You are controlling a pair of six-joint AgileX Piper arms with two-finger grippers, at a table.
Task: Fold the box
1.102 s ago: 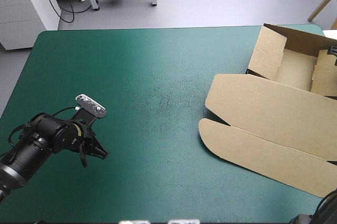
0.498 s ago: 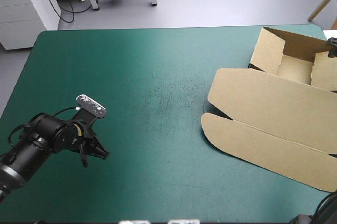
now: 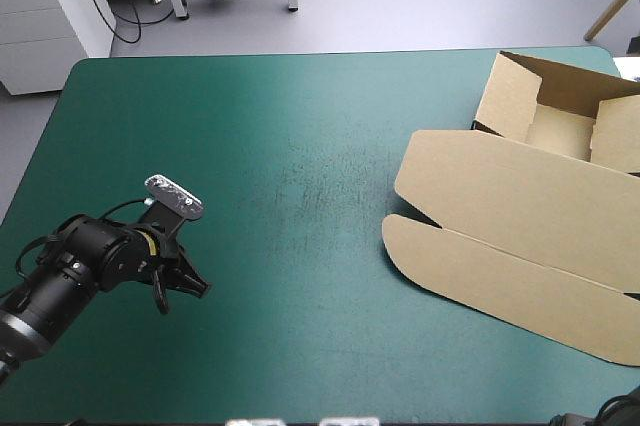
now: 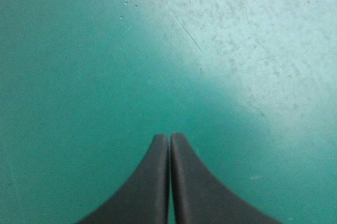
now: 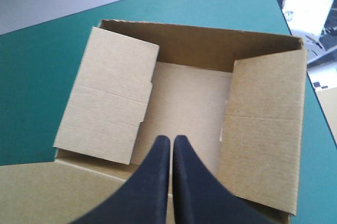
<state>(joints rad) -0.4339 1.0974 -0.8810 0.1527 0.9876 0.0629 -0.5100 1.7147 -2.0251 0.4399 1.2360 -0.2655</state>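
Teal-green cover (image 4: 79, 50) lies bare under the left gripper (image 4: 169, 139), which is clenched on nothing, well apart from the brown box (image 3: 520, 216) at the cover's far right corner. The right gripper (image 5: 171, 141), likewise pinched empty, hovers over the box; pressing a loose side flap (image 5: 108, 108) could shove the light box off the edge.

Box (image 3: 520, 216) rt side & near corner cut off by high view's edge.
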